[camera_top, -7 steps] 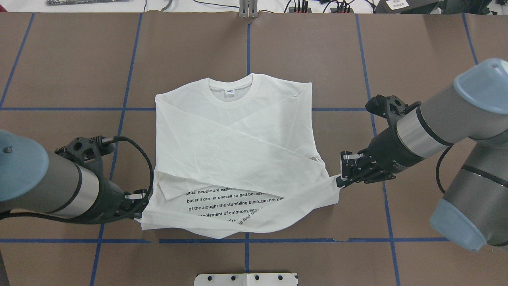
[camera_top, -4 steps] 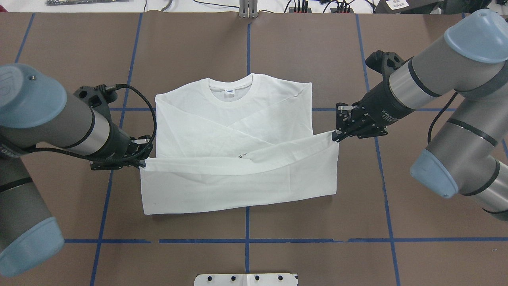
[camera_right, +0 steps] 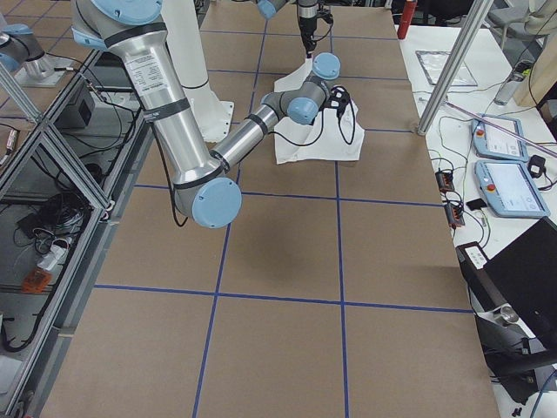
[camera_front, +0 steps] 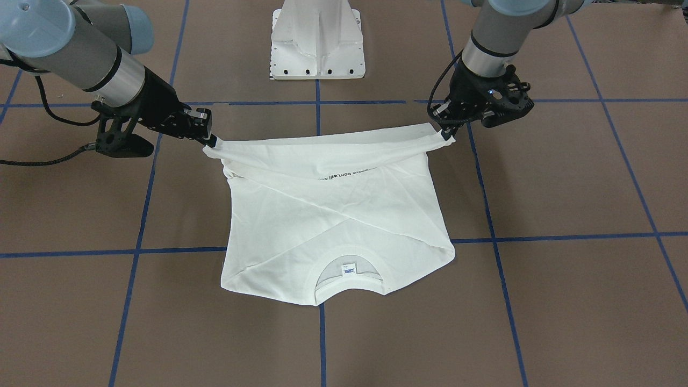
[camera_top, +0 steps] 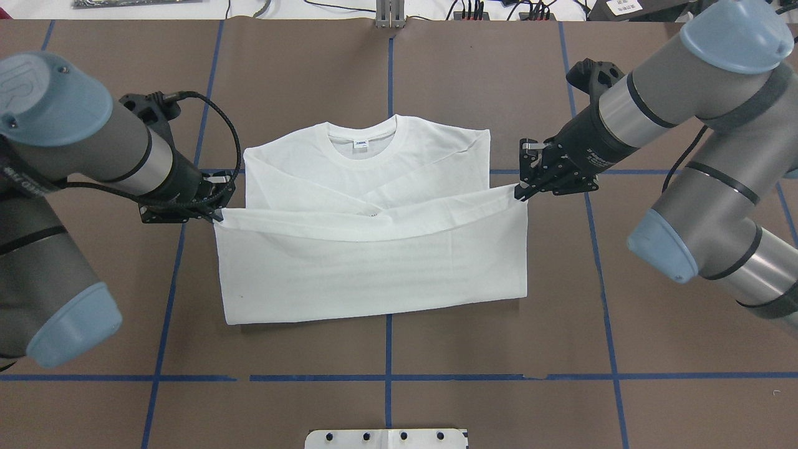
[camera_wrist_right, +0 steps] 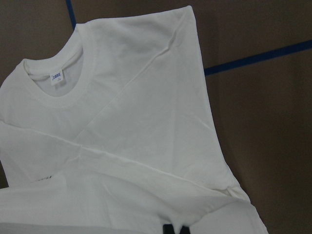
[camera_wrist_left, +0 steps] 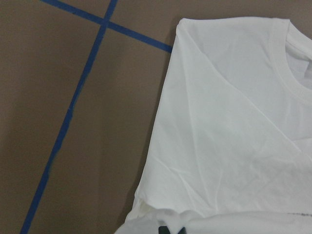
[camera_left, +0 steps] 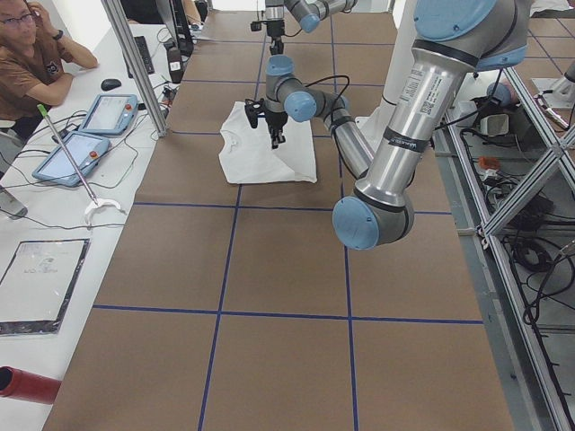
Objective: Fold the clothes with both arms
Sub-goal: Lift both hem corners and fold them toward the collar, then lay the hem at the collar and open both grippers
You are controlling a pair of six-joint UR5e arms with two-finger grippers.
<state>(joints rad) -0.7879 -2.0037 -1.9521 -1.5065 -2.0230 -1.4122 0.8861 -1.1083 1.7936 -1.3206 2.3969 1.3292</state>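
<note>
White shirt (camera_top: 374, 274) flat on brown table (camera_top: 499, 75), sleeves (camera_front: 376, 209) crossed below collar (camera_top: 361, 156). Hem corners (camera_top: 508, 204) pinched in clenched left claw (camera_top: 218, 215) and right claw (camera_top: 519, 193), held raised and taut midway toward collar, probably to lay bottom half over evenly.

We look at a brown table (camera_top: 280, 75) marked into large squares by blue tape lines (camera_top: 499, 376). Along one long side of the table we find a white bench (camera_left: 45, 224) carrying two tablets (camera_left: 110, 114), loose cables and a red cylinder (camera_left: 22, 384), with a slanted aluminium post (camera_left: 135, 63) and a seated person (camera_left: 31, 54). Along the table's other long side we see an aluminium frame (camera_left: 521, 189).
</note>
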